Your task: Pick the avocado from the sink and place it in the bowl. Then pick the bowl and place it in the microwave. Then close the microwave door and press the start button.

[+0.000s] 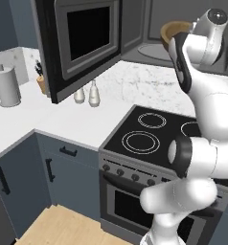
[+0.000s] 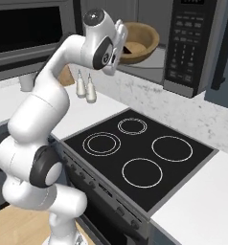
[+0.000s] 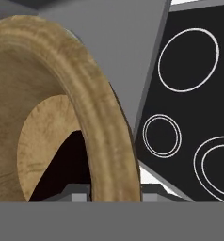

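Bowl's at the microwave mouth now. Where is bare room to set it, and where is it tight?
Bare microwave floor lies right of the bowl, toward the keypad. White counter between the two bottles and stove is free. Tight by the bottles and open door.

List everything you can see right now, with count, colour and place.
bowl: one, light-brown wood, tilted at the microwave opening, rim between the fingers
avocado: one, near-black, inside the bowl
microwave: one, dark grey, above the counter
microwave door: one, black-framed, swung open
stove: one, black, four rings
shakers: two, pale, on the counter
canister: one, grey, counter left
cabinets: dark blue, below the counter
arm: one, white
gripper: one, closed on the bowl rim
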